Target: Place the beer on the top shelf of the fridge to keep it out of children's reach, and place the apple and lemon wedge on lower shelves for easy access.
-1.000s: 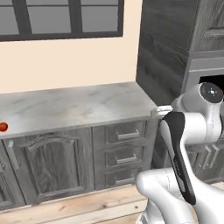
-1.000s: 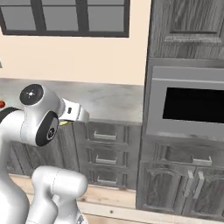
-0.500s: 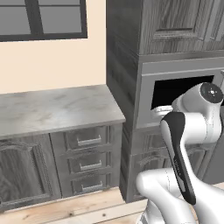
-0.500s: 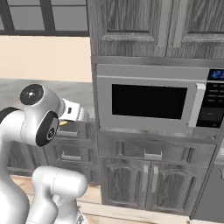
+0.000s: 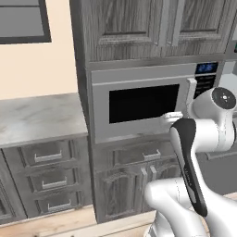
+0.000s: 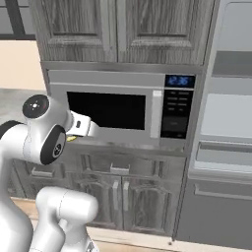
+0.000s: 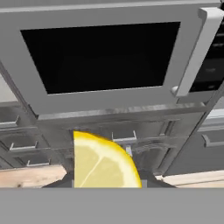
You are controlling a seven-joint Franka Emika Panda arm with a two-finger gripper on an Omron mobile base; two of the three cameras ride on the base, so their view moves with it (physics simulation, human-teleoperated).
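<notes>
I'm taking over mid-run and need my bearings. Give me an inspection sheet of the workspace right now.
Surface: grey marbled counter to the left of the microwave.
Job's things: lemon wedge held in the gripper; fridge at the right, interior visible.
Clutter: nothing seen.
Grippers: gripper shut on the lemon wedge, raised in front of the microwave.
Cables: nothing seen.
Surroundings: grey wood cabinets above, drawers below the counter, wooden floor.

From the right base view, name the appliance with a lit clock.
The microwave: its panel shows a blue clock. The fridge to its right shows none.
</notes>
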